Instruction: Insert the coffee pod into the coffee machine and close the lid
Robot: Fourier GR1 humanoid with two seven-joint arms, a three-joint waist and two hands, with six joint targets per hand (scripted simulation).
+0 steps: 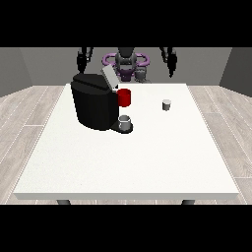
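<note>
A large white table fills the view, its near half bare. Toward the left of the middle stands a black coffee machine. A small grey cup sits on its base at the right, placed where coffee would pour. Above the cup a red part juts from the machine's front. The machine's grey lid is tilted up and open, probably so a pod can go in from above. To the right, well apart from the machine, the coffee pod, small and grey, stands upright alone on the table, with nothing touching it. At the far edge the robot faces the viewer. The hand at the view's left and the hand at the view's right are both raised above the table, holding nothing; how their fingers lie cannot be told. The pod appears not yet picked up, so the task seems to be at its start.
</note>
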